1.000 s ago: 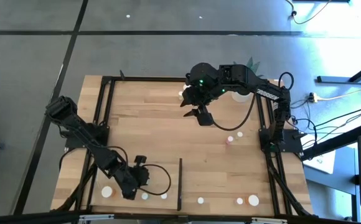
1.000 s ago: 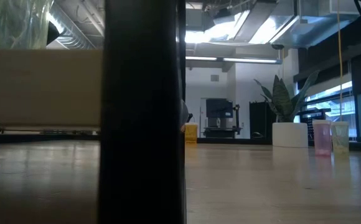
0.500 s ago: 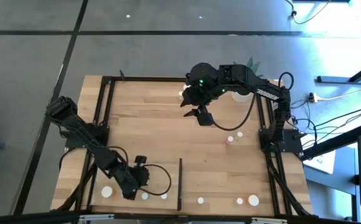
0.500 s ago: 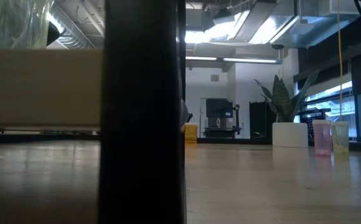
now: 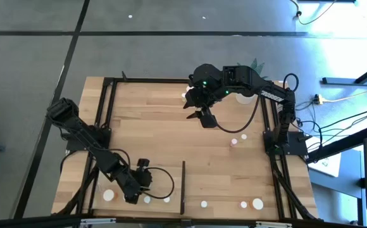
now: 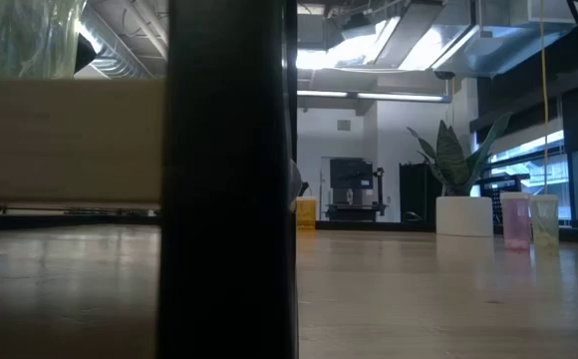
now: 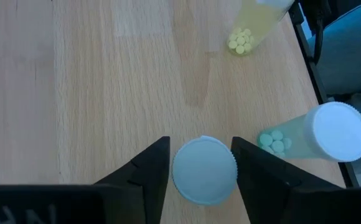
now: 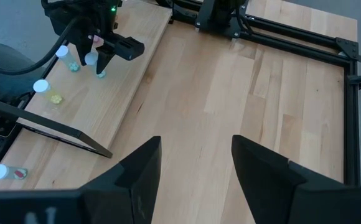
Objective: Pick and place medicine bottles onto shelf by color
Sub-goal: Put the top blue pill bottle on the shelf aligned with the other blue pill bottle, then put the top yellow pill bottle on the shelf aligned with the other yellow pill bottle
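My left gripper (image 5: 139, 189) (image 7: 200, 163) reaches down over the pale shelf (image 5: 123, 180) at the table's near left. Its fingers stand on either side of the round white cap of an upright medicine bottle (image 7: 204, 170). The shelf also holds a green bottle (image 7: 317, 134) and a yellow-green one (image 7: 255, 22), both standing on their bases. A thin black strip (image 5: 183, 187) edges the shelf. My right gripper (image 5: 202, 117) (image 8: 196, 165) hangs open and empty high over the table's far middle. My left gripper comes slanting down from above, with one finger on each side of the bottle's cap (image 7: 187, 171). A thin line of wood shows between one finger (image 7: 159, 163) and the cap. Whether the other finger (image 7: 246, 158) touches it, I cannot tell. The bottle stands on the shelf.
Right of the strip, white-capped bottles (image 5: 204, 204) (image 5: 243, 204) (image 5: 257, 203) stand along the near edge. A pink bottle (image 5: 234, 142) and another (image 5: 243, 136) stand near the right rail. A white plant pot (image 5: 247, 96) is at the far right. Black rails frame the tabletop.
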Robot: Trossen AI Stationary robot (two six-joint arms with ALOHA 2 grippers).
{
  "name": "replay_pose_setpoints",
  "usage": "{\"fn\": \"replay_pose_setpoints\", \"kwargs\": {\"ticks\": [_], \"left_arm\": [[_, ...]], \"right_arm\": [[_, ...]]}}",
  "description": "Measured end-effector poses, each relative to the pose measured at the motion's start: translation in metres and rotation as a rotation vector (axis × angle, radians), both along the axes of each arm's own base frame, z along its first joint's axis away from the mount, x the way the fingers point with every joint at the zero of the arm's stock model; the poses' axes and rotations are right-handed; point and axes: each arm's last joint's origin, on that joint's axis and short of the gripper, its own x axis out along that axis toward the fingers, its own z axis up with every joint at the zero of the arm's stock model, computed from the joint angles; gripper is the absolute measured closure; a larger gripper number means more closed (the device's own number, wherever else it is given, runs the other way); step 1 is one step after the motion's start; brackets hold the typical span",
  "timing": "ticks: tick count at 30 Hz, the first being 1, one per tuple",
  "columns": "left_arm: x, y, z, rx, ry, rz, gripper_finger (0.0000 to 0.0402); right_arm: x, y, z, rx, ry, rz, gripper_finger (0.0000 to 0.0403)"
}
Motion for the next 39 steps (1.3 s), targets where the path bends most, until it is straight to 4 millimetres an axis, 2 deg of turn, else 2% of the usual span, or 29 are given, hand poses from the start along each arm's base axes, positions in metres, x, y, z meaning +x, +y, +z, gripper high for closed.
{"fn": "replay_pose_setpoints", "kwargs": {"ticks": [17,27,39], "left_arm": [[0.0,0.0,0.0,-0.013,0.009,-0.008,0.0169],[-0.001,0.0,0.005,-0.002,-0.009,-0.036,0.0166],[0.004,-0.001,0.027,0.043,0.02,-0.047,0.0167]], "right_arm": [[0.0,0.0,0.0,0.0,0.0,0.0,0.0205],[0.0,0.0,0.0,0.0,0.0,0.0,0.0205],[0.0,0.0,0.0,0.0,0.0,0.0,0.0205]]}}
